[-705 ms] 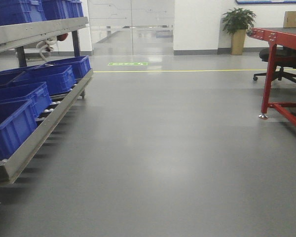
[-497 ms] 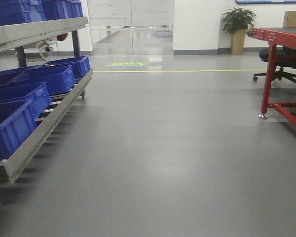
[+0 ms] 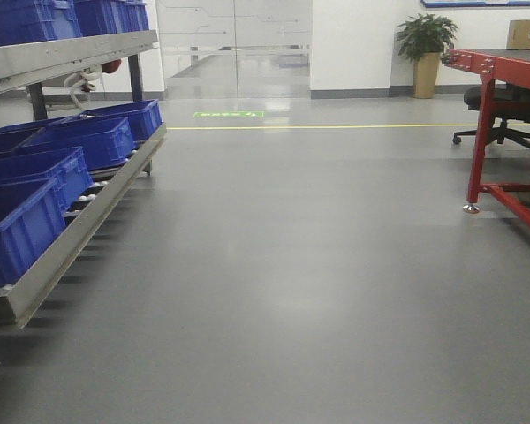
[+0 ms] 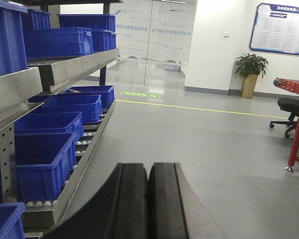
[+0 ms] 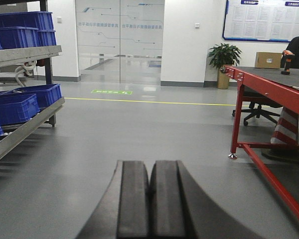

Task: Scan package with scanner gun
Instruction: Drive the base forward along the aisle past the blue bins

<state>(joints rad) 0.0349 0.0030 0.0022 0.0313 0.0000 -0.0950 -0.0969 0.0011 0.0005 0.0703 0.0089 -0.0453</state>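
Nothing is done: jaws of left gripper and right gripper are closed, empty; package and scanner are untouched at two o'clock.

The scanner gun and package on the far table were too small for detail. The table ran off the right edge. The left hand and right hand were cut off at the bottom edge.

Right hand is pressed closed; package sits on red table.
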